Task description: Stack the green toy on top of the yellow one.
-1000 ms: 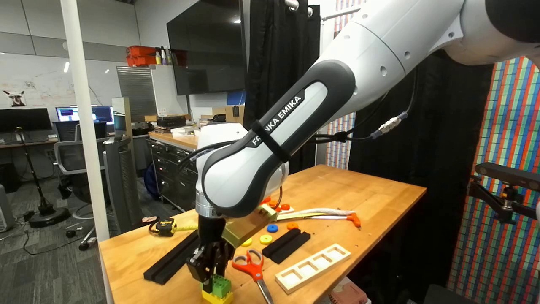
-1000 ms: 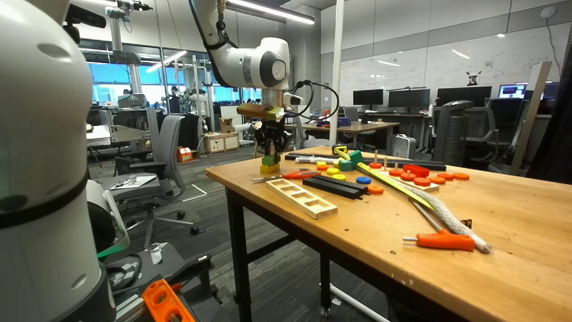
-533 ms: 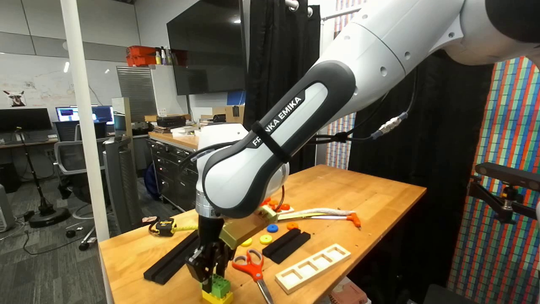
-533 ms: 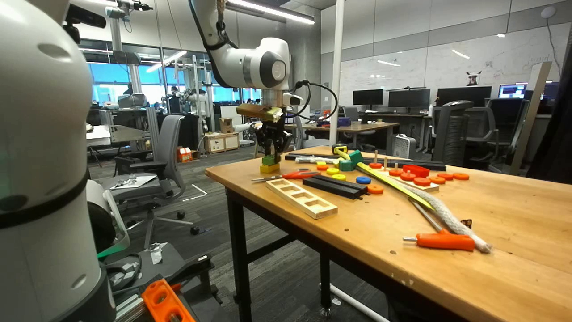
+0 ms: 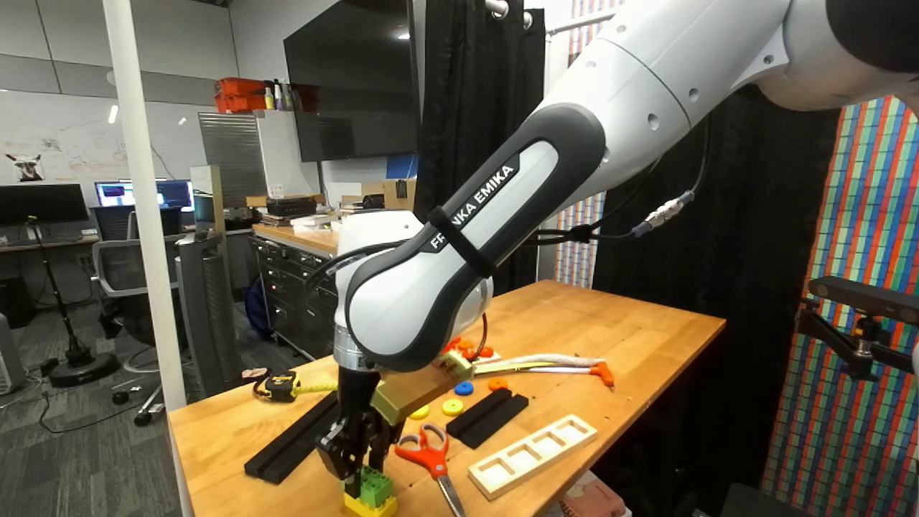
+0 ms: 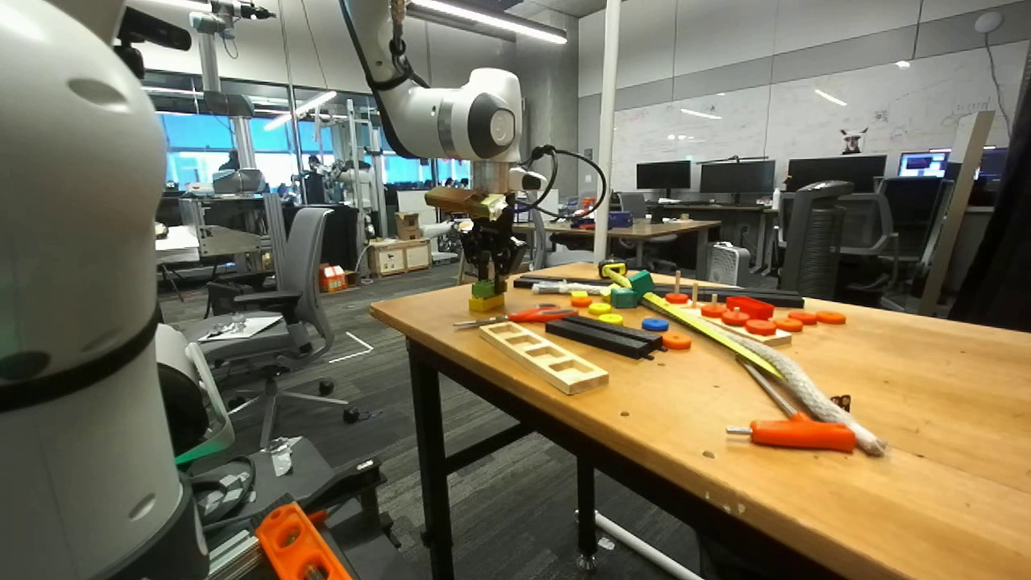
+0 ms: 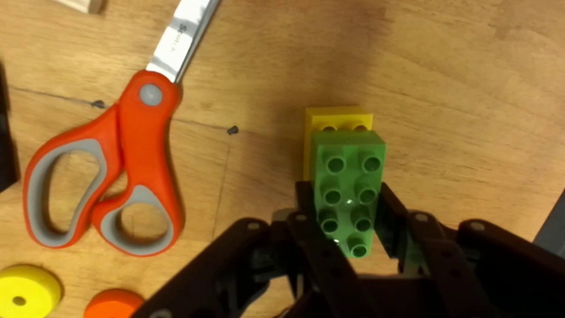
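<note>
The green toy [image 7: 346, 176], a studded block, is on top of the yellow one [image 7: 339, 118], with no clear gap between them in both exterior views. I cannot tell if the studs are fully seated. The green toy [image 5: 376, 488] roughly lines up with the yellow one [image 5: 372, 507], which rests on the table. My gripper [image 7: 344, 190] points down with its two black fingers against the long sides of the green toy, shut on it. In the wrist view the green toy covers most of the yellow one. The gripper also shows in an exterior view [image 6: 494, 279].
Orange-handled scissors [image 7: 145, 145] lie beside the blocks. A wooden tray with square wells [image 5: 533, 456], black rails [image 5: 488, 418], coloured discs [image 6: 654, 324] and a tape measure [image 5: 280, 386] are on the table [image 5: 646, 327]. The blocks stand near a table edge.
The wrist and its cable have shifted very slightly. The green toy and the yellow one look unmoved, and the fingers stay around the green toy.
</note>
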Action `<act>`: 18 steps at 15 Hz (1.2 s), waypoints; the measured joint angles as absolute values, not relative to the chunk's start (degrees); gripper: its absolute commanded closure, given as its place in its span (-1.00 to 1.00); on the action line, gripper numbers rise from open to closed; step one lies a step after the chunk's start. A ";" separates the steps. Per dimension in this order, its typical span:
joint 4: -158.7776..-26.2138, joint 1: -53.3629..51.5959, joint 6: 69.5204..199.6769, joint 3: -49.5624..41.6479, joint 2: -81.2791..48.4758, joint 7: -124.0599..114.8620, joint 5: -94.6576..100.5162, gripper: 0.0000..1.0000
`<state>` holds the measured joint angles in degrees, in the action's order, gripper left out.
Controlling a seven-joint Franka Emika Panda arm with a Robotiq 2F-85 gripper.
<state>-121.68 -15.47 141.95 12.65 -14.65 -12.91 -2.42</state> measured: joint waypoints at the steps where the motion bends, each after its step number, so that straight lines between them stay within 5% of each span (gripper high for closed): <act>1: -121.70 -15.47 141.95 12.65 -14.63 -13.08 -2.42 0.72; 12: -122.30 -15.47 141.95 12.65 -14.21 -15.15 -2.42 0.72; 13: -122.39 -15.47 141.95 12.65 -14.15 -15.24 -2.42 -0.21; 18: -122.95 -15.47 141.95 12.65 -14.07 -16.08 -2.42 -0.84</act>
